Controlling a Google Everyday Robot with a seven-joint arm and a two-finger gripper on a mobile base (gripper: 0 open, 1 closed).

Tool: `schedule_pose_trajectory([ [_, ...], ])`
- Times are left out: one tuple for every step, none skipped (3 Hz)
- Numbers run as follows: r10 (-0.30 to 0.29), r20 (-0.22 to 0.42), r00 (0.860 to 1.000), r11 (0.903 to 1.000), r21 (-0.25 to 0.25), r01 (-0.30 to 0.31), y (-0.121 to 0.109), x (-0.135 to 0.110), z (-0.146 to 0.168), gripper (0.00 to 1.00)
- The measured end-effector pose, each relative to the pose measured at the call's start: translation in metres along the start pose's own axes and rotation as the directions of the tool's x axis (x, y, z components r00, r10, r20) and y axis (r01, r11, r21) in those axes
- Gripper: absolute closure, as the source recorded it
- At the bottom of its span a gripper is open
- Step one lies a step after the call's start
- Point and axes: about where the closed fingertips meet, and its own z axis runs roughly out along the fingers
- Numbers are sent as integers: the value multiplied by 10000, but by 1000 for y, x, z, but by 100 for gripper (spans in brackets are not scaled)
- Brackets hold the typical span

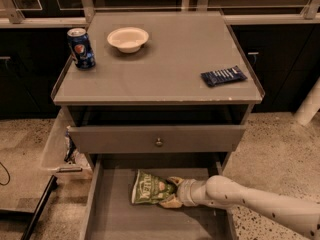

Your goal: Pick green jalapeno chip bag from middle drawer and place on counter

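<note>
The green jalapeno chip bag (pixel 149 189) lies on the grey floor of the open middle drawer (pixel 120 219), near its back. My gripper (pixel 172 192) reaches in from the right on a white arm (pixel 260 204). Its two tan fingers are closing around the bag's right end, and the bag is not yet pinched there. The bag rests on the drawer floor. The grey counter (pixel 170 64) is the cabinet top above.
On the counter stand a blue soda can (pixel 81 48) at the left, a white bowl (pixel 128 38) beside it and a dark blue snack wrapper (pixel 223 76) at the right. A drawer front with a round knob (pixel 159 142) overhangs the middle drawer. A bin with litter (pixel 70 151) hangs at the cabinet's left.
</note>
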Motion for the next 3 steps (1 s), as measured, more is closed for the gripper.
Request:
schedule_pose_trajectory([
  [0,0,10000,10000,-1,0,0,0,0,65],
  [0,0,10000,10000,-1,0,0,0,0,88],
  [0,0,10000,10000,-1,0,0,0,0,100],
])
